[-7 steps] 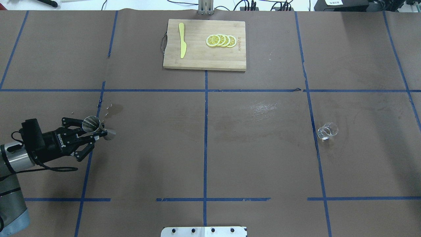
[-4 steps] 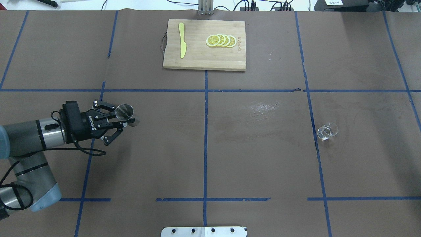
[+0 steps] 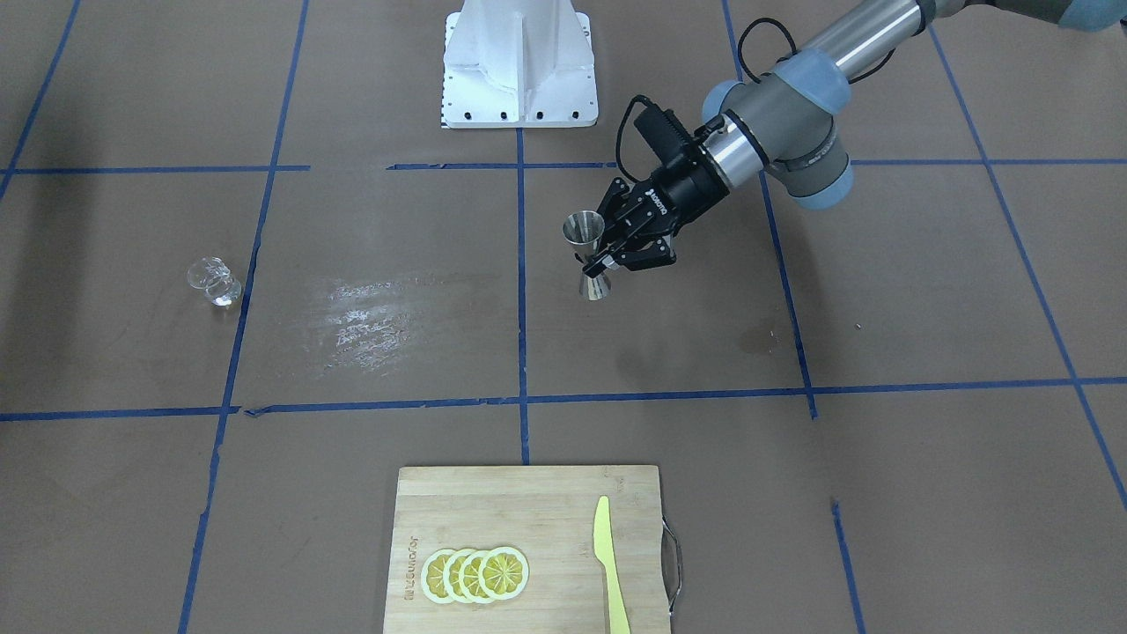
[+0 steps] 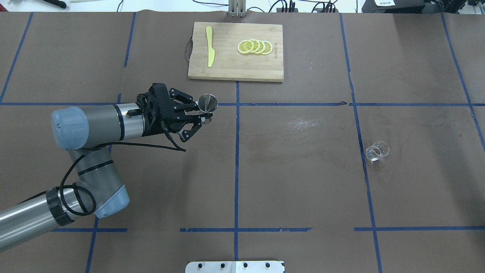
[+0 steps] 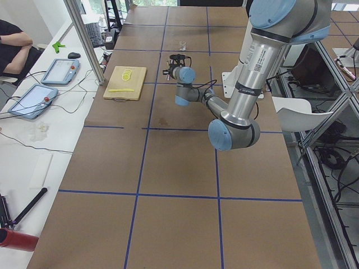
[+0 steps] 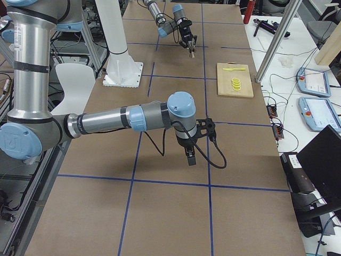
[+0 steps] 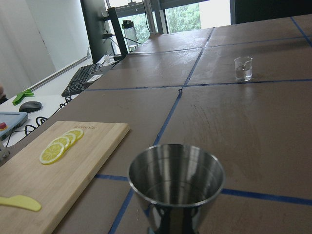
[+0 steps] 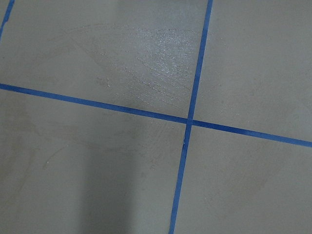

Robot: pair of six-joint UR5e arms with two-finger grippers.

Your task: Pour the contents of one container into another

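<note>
My left gripper point(image 4: 204, 113) is shut on the waist of the steel hourglass jigger point(image 4: 208, 102) and holds it upright above the table, just left of the centre tape line. In the front-facing view the jigger point(image 3: 584, 229) hangs a little off the paper. The left wrist view looks into the jigger's point(image 7: 176, 180) cup, which looks dry. The clear glass cup point(image 4: 377, 150) stands alone far to the right, also seen as the glass cup point(image 7: 243, 68) in the distance. My right gripper point(image 6: 190, 156) shows only in the exterior right view, pointing down over bare table; I cannot tell whether it is open.
A wooden cutting board point(image 4: 235, 70) lies at the far middle edge with lemon slices point(image 4: 254, 46) and a yellow plastic knife point(image 4: 209, 47). A shiny smear point(image 4: 303, 123) marks the paper between jigger and cup. The robot's base plate point(image 4: 235, 266) is at the near edge.
My left arm has carried the jigger from the far left of the table rightward and away from the robot, up to the cross tape line near the centre. The glass cup stayed put.
</note>
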